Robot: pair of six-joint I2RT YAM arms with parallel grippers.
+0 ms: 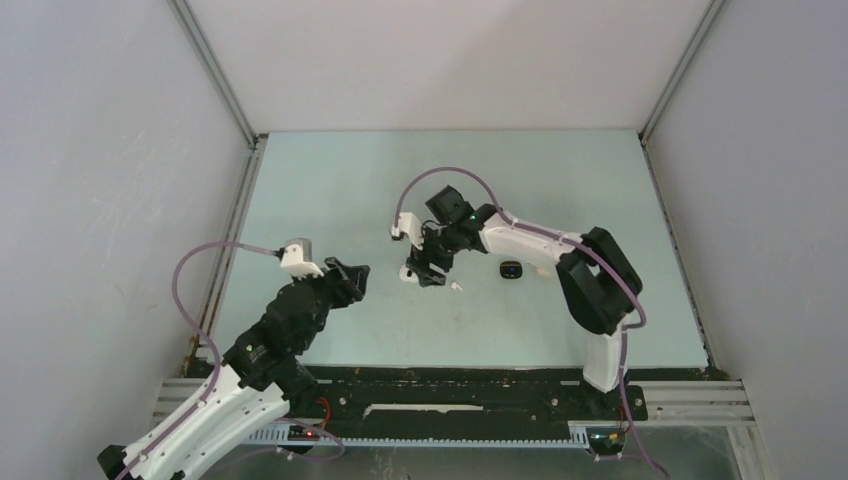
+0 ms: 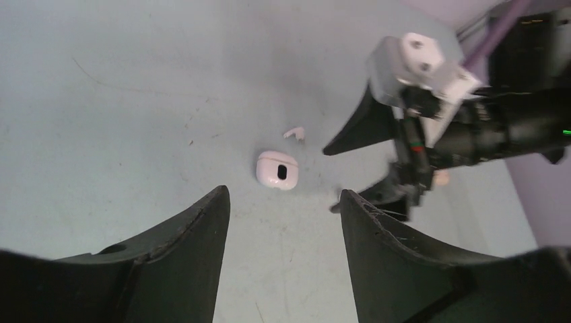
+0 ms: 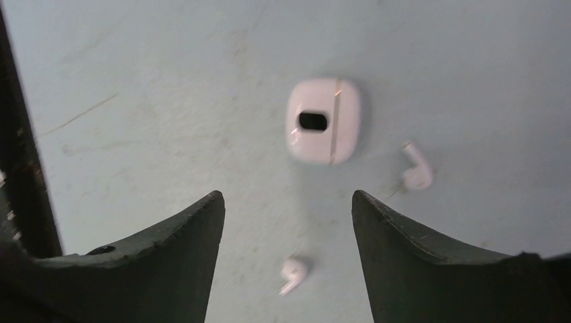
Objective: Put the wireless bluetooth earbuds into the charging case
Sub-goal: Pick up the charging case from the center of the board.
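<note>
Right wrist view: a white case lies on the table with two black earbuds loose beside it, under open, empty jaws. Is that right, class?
No. The two earbuds are white, not black; the right wrist view shows it. The white case, the table and the open, empty right gripper are as stated.

The left arm [image 1: 235,405] and right arm [image 1: 520,238] have white shells and black joints. A mauve cable [image 1: 455,170] loops along each. A white camera block [image 2: 417,57] shows two screws. The fingers [image 2: 175,269] are black, curved, tapering and scuffed.
</note>
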